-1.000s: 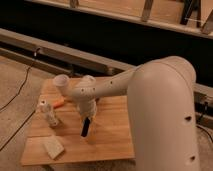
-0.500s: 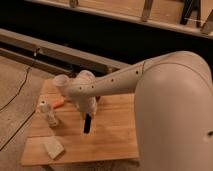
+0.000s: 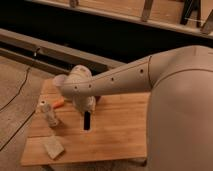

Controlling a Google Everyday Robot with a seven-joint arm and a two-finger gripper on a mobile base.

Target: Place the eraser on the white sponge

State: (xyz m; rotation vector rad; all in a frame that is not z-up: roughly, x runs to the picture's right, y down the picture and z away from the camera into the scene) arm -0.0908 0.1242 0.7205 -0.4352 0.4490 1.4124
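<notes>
I see the gripper above the wooden table, closed on the top end of the eraser, which hangs upright just beneath it. In my view the white sponge lies flat, lower left of the gripper and well apart; a white bottle stands left of it

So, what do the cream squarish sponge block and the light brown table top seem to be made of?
The cream squarish sponge block: probably soft foam, matt, rough-looking surface. The light brown table top: wood, with grain lines. The gripper, above the table's middle, holds the flat black oblong eraser upright.
</notes>
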